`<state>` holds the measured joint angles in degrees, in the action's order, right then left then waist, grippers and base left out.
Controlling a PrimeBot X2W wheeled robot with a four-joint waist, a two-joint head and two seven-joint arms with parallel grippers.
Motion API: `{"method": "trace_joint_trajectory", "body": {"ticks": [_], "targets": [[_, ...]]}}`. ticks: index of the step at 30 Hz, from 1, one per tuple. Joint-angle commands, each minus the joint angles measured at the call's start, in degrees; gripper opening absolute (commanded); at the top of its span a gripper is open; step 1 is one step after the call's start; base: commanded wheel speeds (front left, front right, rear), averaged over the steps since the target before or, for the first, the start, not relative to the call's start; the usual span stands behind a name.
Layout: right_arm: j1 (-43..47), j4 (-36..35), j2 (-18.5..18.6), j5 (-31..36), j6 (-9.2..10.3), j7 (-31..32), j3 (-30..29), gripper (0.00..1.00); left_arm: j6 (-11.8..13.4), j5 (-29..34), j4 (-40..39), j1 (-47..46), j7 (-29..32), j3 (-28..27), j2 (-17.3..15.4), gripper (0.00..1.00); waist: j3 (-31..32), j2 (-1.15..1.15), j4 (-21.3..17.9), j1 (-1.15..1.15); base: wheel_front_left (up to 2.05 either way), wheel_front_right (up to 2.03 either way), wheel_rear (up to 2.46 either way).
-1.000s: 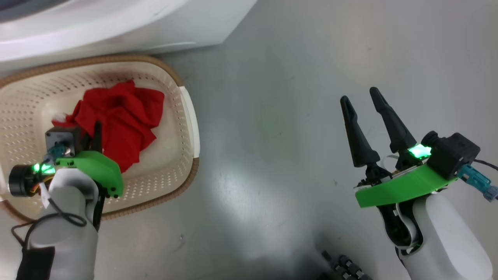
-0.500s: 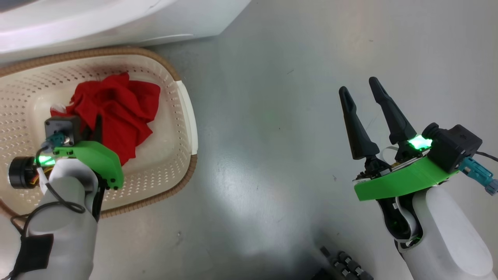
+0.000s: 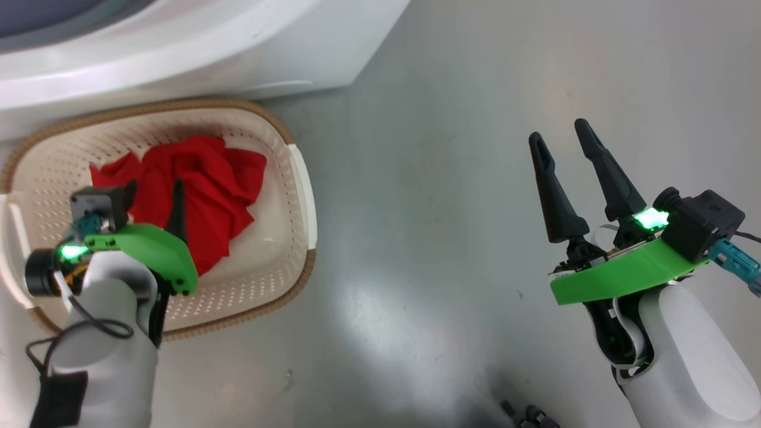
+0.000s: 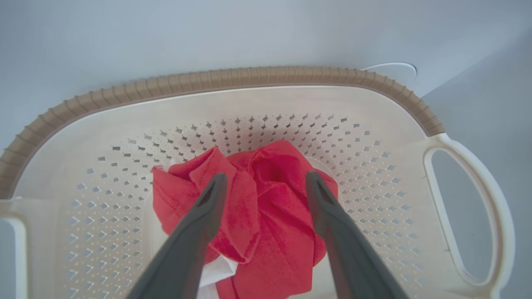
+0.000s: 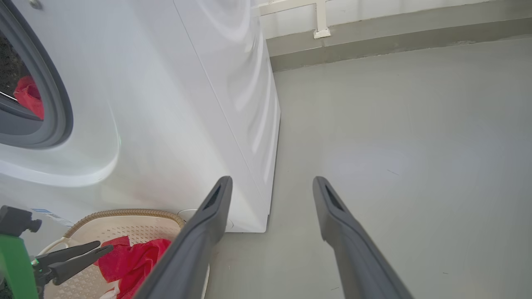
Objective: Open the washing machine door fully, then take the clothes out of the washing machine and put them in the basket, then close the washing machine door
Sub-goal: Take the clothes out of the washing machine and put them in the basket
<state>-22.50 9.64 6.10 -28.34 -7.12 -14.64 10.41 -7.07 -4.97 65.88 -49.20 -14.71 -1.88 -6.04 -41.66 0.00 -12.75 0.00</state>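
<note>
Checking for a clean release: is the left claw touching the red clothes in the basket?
Cannot tell. In the left wrist view the open left claw straddles the clothes in the basket, its fingers overlapping them; neither contact nor gap is plain.

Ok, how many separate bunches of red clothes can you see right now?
2. One red bunch lies in the basket, below the open left gripper. A second red bunch shows inside the washing machine, through its opening. More may be hidden deeper inside.
</note>
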Motion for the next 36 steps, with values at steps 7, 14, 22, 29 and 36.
{"method": "trace_joint_trajectory", "body": {"ticks": [7, 14, 22, 29, 36], "targets": [[2.62, 0.08, 1.30, -0.03, -0.36, -0.36, 0.79, 1.00, -0.18, -1.86, -5.66, 6.64, -0.29, -2.03, -0.58, 1.00, 6.40, 0.00, 2.08, 0.00, 0.00, 0.00, 0.00], [3.99, 0.84, 2.31, 0.12, -0.36, -0.36, 0.81, 1.00, -0.26, -2.10, -12.24, 11.07, -0.29, -3.08, 0.00, 1.00, 11.66, 0.00, 3.46, 0.00, 0.00, 0.00, 0.00], [6.90, 1.47, 3.17, 0.24, -0.36, -0.36, 0.71, 1.00, -0.29, -1.48, -20.22, 16.68, -0.29, -5.06, 0.32, 1.00, 17.63, 0.00, 4.77, 0.00, 0.00, 0.00, 0.00], [9.58, 1.86, 4.18, 0.24, -0.36, -0.36, 0.36, 1.00, -0.35, -1.04, -26.44, 21.56, -0.29, -6.13, 1.09, 1.00, 22.56, 0.00, 5.66, 0.00, 0.00, 0.00, 0.00], [12.01, 2.16, 5.00, 0.25, -0.36, -0.36, 0.18, 1.00, -0.39, -0.61, -32.27, 26.26, -0.29, -6.72, 1.55, 1.00, 27.16, 0.00, 6.02, 0.00, 0.00, 0.00, 0.00]]}}
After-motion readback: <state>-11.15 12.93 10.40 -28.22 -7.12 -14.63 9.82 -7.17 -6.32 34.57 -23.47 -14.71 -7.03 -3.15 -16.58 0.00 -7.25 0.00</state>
